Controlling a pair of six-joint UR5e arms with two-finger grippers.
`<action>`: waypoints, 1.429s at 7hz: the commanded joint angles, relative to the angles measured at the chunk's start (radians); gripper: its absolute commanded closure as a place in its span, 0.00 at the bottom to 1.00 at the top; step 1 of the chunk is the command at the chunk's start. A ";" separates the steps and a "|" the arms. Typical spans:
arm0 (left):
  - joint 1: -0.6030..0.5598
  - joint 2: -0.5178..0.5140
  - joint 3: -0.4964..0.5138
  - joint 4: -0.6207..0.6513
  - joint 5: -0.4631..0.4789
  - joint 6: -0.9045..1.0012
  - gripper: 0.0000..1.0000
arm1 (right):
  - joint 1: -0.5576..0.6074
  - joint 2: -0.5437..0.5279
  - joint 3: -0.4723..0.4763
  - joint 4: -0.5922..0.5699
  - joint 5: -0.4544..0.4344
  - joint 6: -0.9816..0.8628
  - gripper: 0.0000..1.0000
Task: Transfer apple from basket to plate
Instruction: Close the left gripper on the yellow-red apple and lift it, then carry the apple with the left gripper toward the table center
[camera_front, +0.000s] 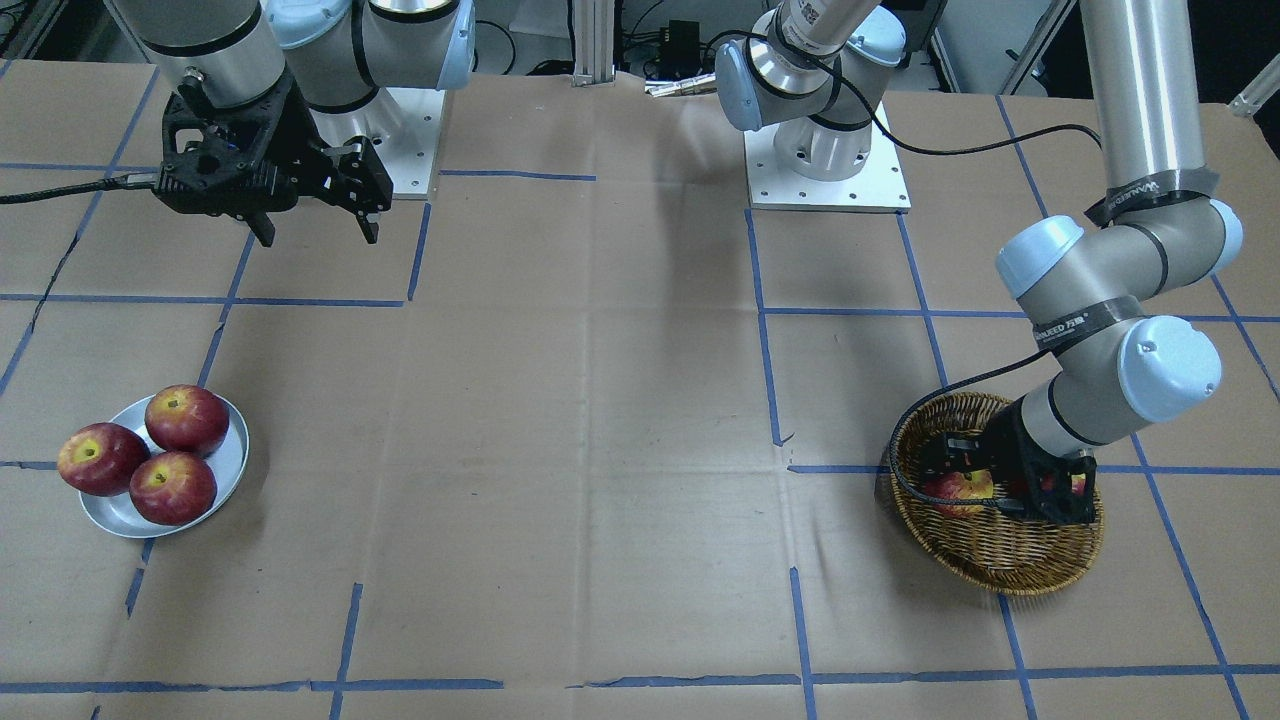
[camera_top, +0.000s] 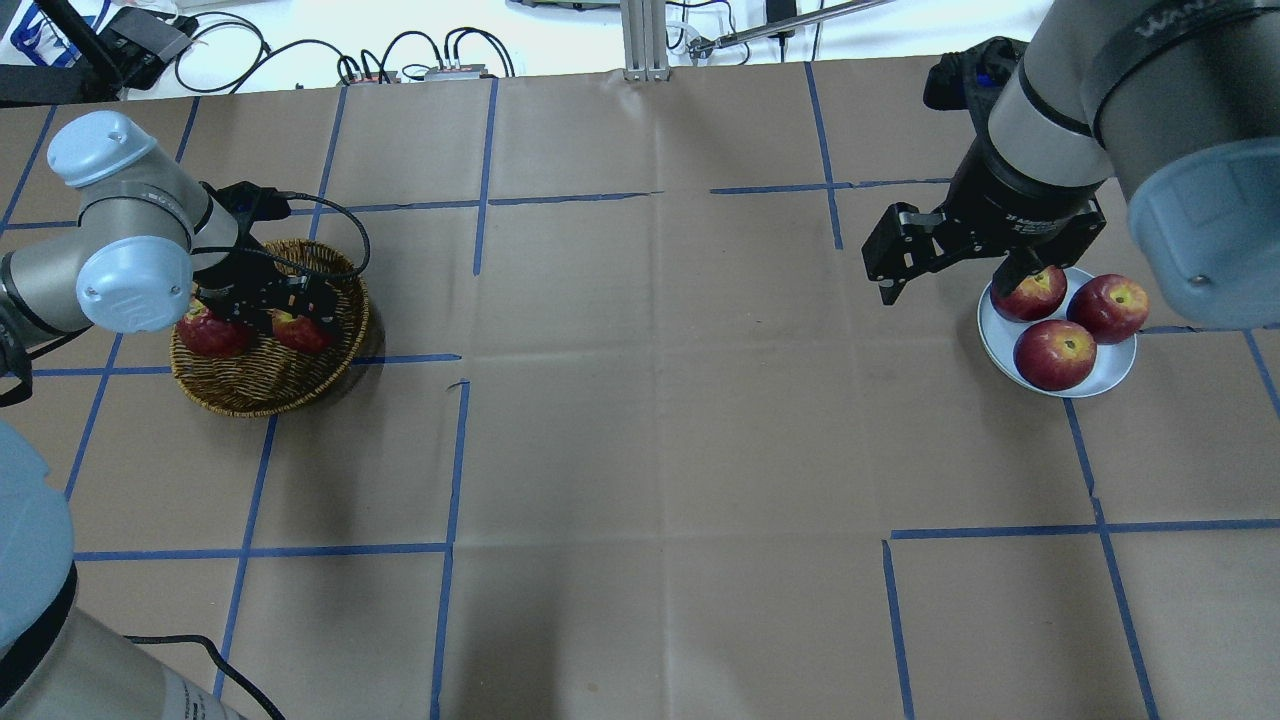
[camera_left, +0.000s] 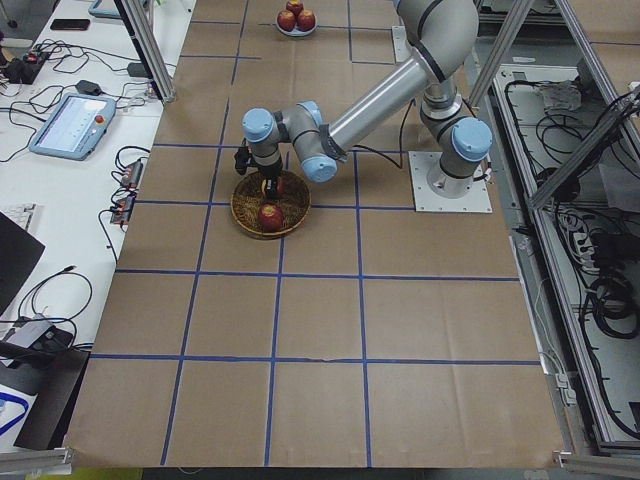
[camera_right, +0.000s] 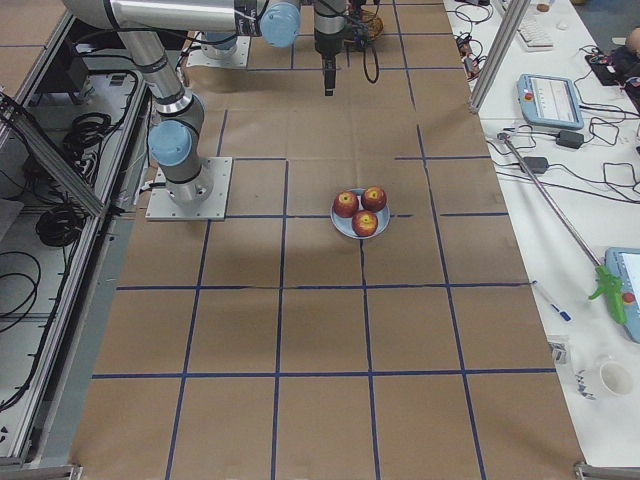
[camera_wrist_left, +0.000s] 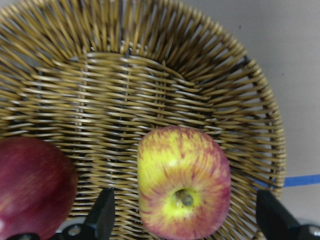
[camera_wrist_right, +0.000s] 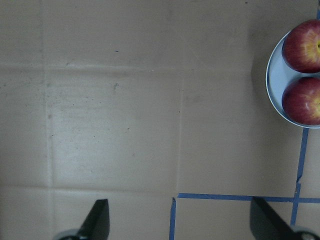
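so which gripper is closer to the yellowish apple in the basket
Left. The left gripper is down in the basket, open fingers either side of the apple. The right gripper hangs open far across the table, by the plate.

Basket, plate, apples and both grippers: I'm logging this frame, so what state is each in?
apple: in the basket, ungripped
dark apple: beside it in the basket
plate: holds three dark apples
left gripper: open, fingers either side of the apple
right gripper: open, empty, above the table
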 joint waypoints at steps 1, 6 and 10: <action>0.001 0.006 0.021 0.002 -0.001 -0.001 0.67 | 0.000 0.000 0.000 0.000 0.000 0.000 0.00; -0.284 0.202 0.027 -0.058 0.022 -0.121 0.65 | 0.000 0.000 0.000 0.000 0.000 -0.002 0.00; -0.704 0.101 0.031 -0.028 0.020 -0.426 0.65 | 0.000 0.000 0.000 0.000 0.000 -0.003 0.00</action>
